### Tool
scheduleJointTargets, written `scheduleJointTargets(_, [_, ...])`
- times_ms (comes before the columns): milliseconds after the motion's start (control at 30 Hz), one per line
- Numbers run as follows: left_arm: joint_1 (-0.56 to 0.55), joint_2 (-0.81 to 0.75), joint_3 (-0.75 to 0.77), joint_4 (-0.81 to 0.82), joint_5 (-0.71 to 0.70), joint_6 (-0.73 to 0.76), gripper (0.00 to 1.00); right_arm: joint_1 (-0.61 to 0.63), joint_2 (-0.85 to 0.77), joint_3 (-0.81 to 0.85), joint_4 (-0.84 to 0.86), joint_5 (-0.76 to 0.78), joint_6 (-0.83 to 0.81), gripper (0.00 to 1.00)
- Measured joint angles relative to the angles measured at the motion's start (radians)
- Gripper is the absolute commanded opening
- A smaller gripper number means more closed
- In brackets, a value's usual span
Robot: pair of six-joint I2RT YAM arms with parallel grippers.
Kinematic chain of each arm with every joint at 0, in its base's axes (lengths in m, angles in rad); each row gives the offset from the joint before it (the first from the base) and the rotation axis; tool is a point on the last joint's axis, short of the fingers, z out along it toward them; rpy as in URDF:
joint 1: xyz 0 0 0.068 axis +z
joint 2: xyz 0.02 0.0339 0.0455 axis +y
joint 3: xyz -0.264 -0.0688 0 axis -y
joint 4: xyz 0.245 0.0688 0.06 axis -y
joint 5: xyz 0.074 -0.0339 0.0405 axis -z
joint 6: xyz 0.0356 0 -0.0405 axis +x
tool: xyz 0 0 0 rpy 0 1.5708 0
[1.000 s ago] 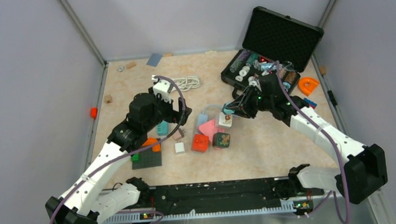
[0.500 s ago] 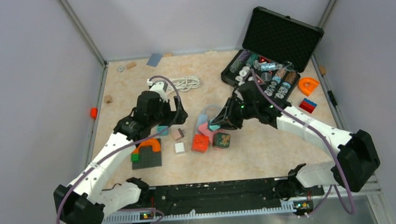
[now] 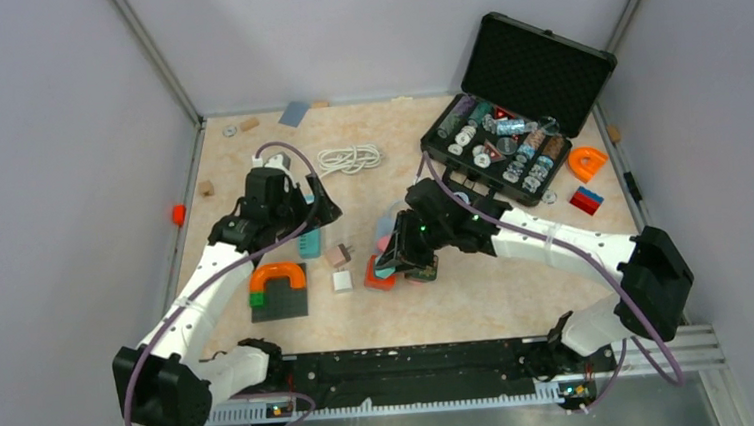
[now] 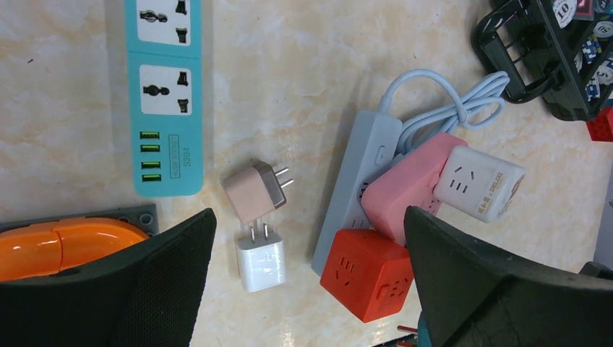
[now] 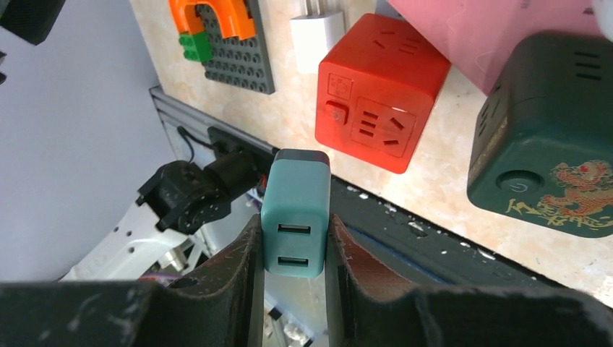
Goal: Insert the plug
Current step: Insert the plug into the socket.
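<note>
Right jaws clamped on teal plug (image 5: pixel 295 213), near red socket cube (image 5: pixel 382 108), left jaws apart

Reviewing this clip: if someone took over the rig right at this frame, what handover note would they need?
Left hand: open and empty, over the pink adapter and white adapter lying on the table.
Right hand: shut on the teal plug. Its USB ports face the wrist camera and the prongs are hidden.
Sockets: the red cube socket is just ahead of the plug, with the dark green cube socket beside it. The teal power strip is by the left hand.
Done: plug picked up.
Left: line it up with a socket and push it in; nothing is inserted yet.
</note>
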Motion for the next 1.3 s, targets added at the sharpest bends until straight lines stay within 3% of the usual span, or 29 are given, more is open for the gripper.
scheduleJointTargets(500, [0.026,-0.037,0.002,-0.013,0.009,0.013,0.99,0.042,-0.063,-0.035,-0.013,0.211,-0.002,0.0])
scheduleJointTargets(1300, [0.044,-0.03,0.002,-0.009,0.056,0.031,0.99,0.043,0.005,-0.035,-0.017,0.209,-0.007,0.0])
